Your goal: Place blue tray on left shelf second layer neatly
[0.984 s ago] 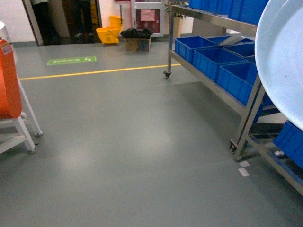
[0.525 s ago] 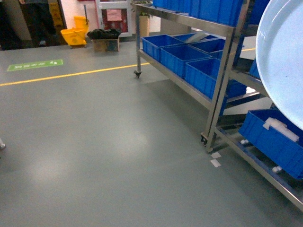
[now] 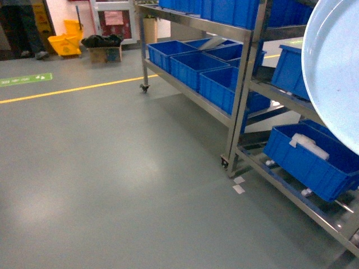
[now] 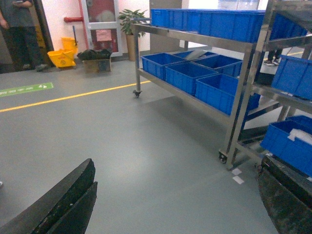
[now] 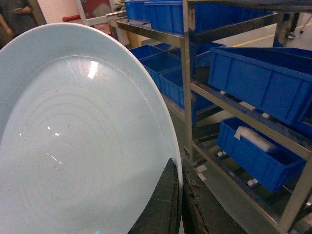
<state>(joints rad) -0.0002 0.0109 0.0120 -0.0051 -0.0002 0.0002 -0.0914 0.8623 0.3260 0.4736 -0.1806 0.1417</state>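
- Shelving has slid leftward in the head view since a second ago; the blue tray [image 3: 334, 73] hangs tilted at far right, the left shelf [image 3: 242, 84] beyond.
- Left wrist view: left gripper [image 4: 178, 202] spread wide, nothing between its fingers [image 4: 63, 204].
- Right wrist view: right gripper [image 5: 179, 207] pinches the tray's rim, tray rising above the fingers [image 5: 161, 209]. Looks light, stiff, slick; a rim hold could slip.

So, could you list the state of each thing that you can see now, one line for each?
Pale blue round plastic tray: held upright on its edge, not yet on any shelf.
Right gripper: shut on the tray's rim.
Left gripper: open, empty.
Shiny steel shelf rack: loaded with crates.
Dark-blue ribbed crates: open-topped, on the tiers.
Yellow mop bucket: standing by the far wall.
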